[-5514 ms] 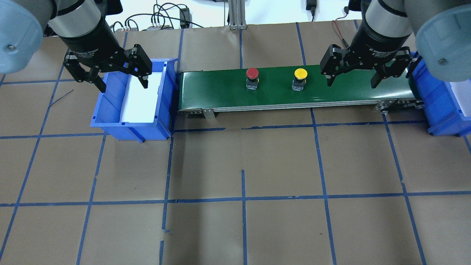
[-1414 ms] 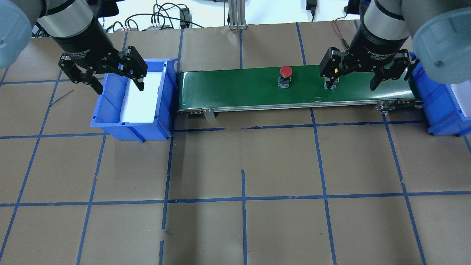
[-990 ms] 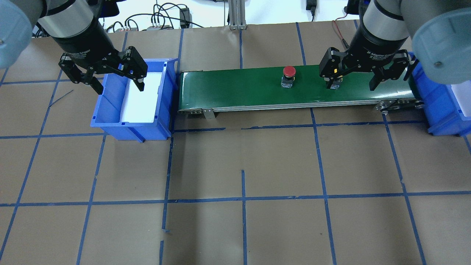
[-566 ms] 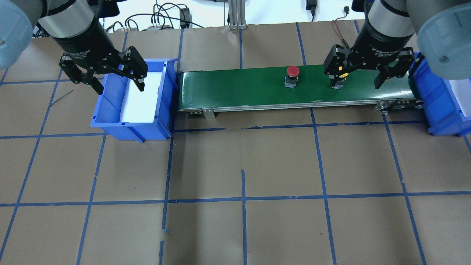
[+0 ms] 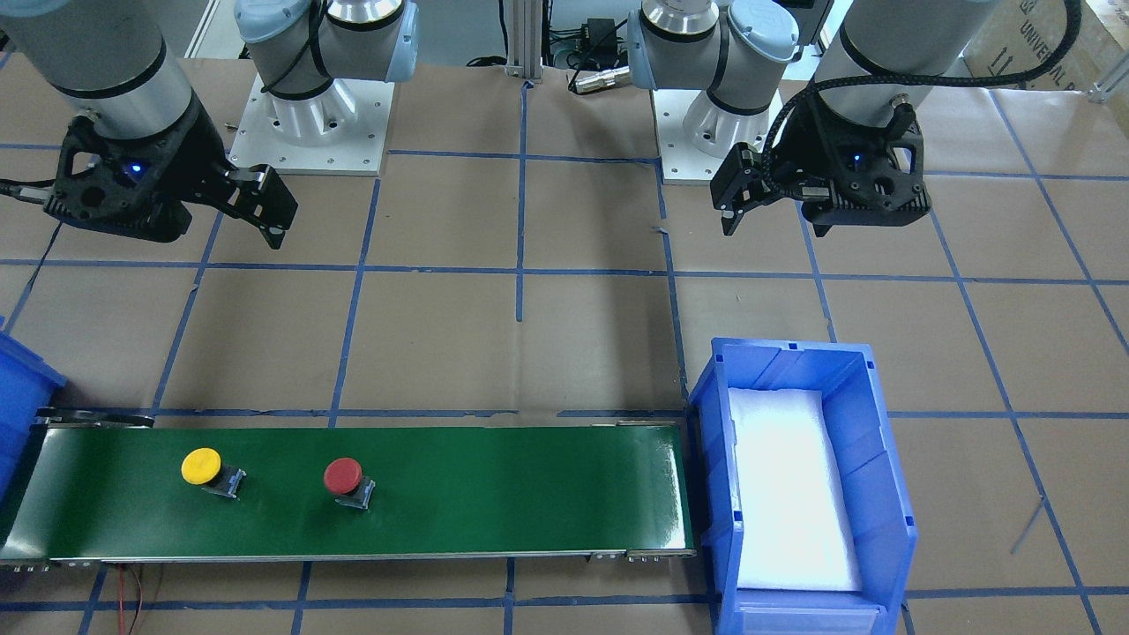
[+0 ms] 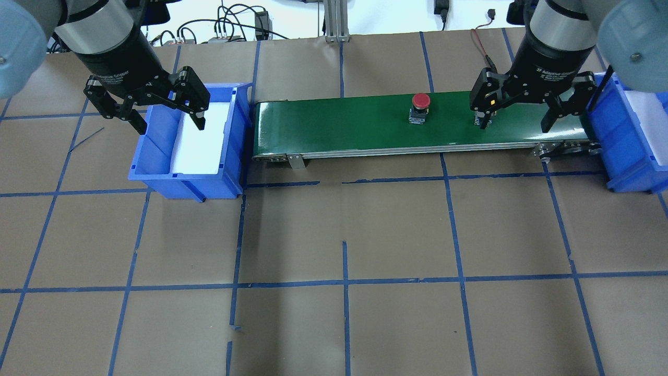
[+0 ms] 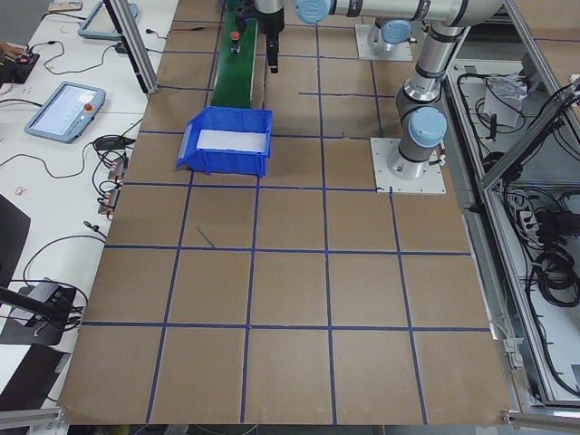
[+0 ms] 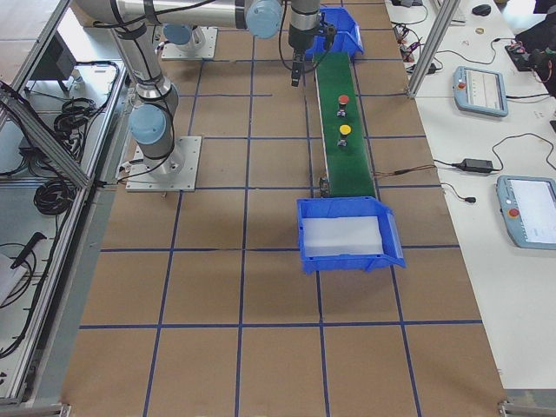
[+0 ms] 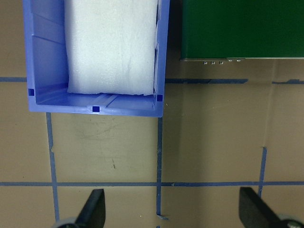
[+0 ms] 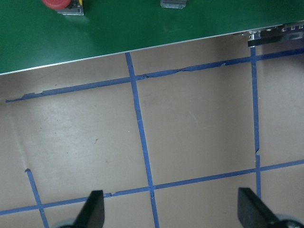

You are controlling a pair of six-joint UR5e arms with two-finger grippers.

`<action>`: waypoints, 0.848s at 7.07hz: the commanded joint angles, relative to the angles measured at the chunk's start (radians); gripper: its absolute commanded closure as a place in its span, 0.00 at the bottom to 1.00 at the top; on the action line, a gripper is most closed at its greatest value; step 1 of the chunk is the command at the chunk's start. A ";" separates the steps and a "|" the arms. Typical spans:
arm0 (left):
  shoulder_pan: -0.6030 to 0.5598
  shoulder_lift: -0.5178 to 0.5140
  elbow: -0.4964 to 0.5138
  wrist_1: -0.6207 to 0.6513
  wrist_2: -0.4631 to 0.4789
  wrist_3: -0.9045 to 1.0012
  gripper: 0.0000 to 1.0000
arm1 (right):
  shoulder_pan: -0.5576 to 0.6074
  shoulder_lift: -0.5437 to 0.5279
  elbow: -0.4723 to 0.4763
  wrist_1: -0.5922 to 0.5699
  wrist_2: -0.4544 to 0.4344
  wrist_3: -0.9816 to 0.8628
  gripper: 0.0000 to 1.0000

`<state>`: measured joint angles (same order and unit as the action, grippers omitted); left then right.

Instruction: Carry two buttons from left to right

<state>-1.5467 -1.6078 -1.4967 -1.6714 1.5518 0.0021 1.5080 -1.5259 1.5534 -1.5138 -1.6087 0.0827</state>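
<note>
glossy green belt [image 5: 494, 494], matt brown paper tabletop [image 5: 441, 344], smooth blue plastic bin [image 5: 873, 459], white foam [image 5: 785, 494].

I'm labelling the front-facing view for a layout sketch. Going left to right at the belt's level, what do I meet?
blue plastic bin at the edge → yellow-capped push-button → red-capped push-button → bare stretch of green conveyor belt → blue plastic bin lined with white foam

I get bright, even overhead light and sharp views. The foam [image 6: 201, 143] blows out white, the belt [image 6: 334, 128] has slight sheen, and soft shadows lie on the table [image 6: 365, 235].
</note>
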 commanded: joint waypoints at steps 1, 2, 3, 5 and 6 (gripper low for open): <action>-0.003 0.000 0.000 -0.001 -0.001 -0.001 0.00 | -0.038 0.134 -0.096 0.055 -0.022 -0.081 0.00; -0.003 0.000 0.000 -0.001 -0.001 -0.001 0.00 | -0.040 0.176 -0.154 0.053 -0.022 -0.157 0.00; -0.003 0.000 0.000 -0.001 -0.001 -0.001 0.00 | -0.069 0.240 -0.232 0.050 -0.023 -0.270 0.00; -0.003 0.000 0.000 0.002 -0.001 0.001 0.00 | -0.190 0.329 -0.317 0.040 -0.033 -0.610 0.00; -0.003 0.000 0.000 0.002 -0.002 0.001 0.00 | -0.234 0.352 -0.311 -0.009 -0.031 -0.741 0.00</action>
<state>-1.5493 -1.6077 -1.4972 -1.6697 1.5502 0.0029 1.3371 -1.2152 1.2557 -1.4803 -1.6387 -0.4647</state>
